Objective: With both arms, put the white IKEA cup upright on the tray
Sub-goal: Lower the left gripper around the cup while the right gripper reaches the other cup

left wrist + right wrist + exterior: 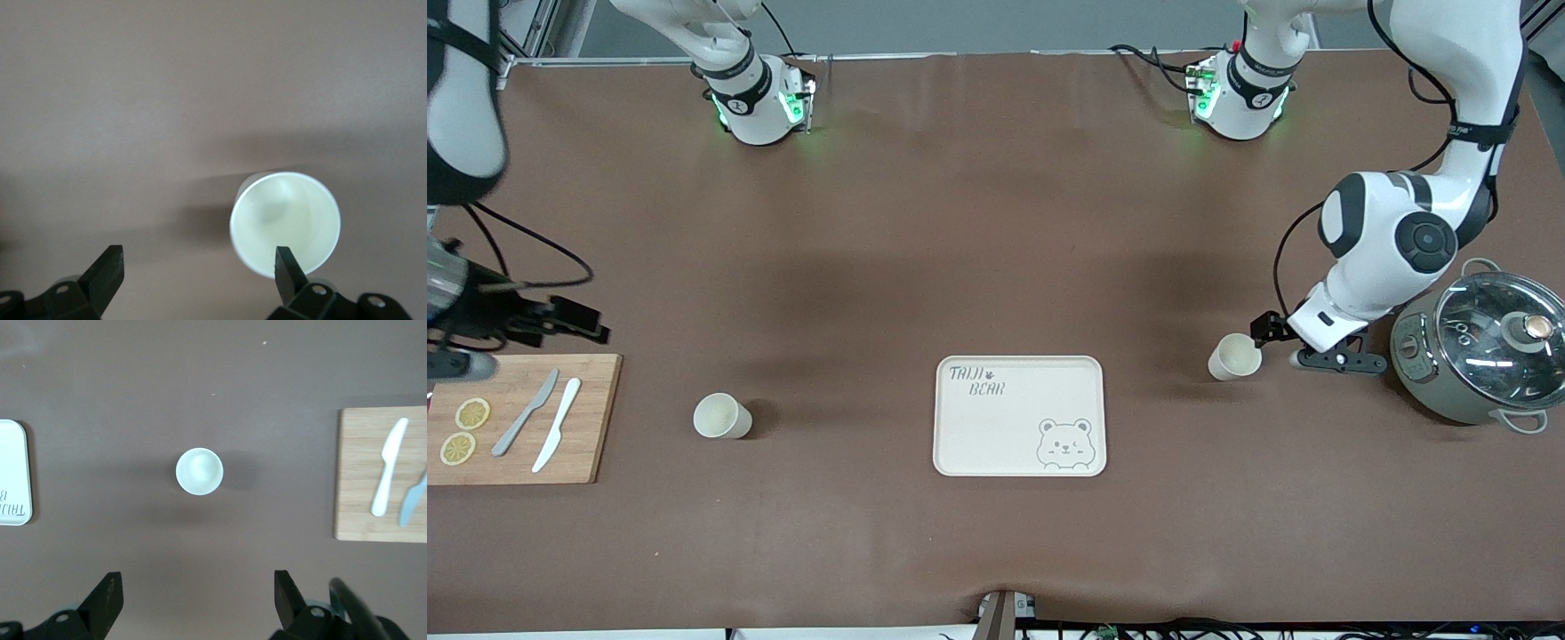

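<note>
The cream tray [1018, 416] with "TAIJI BEAR" lettering lies mid-table and holds nothing; its edge shows in the right wrist view [13, 473]. One white cup [1234, 357] stands mouth up toward the left arm's end of the table. My left gripper [1303, 348] is low beside it and open. In the left wrist view [200, 273] one finger [288, 270] overlaps the cup's [285, 220] rim. A second white cup [722, 416] stands mouth up toward the right arm's end. My right gripper [585, 324] hangs high, open and empty [198, 600], with that cup [199, 471] below it.
A wooden cutting board [591, 418] with two knives and lemon slices lies at the right arm's end, also in the right wrist view [357, 480]. A grey-green pot with a glass lid [1485, 356] stands at the left arm's end, close to the left gripper.
</note>
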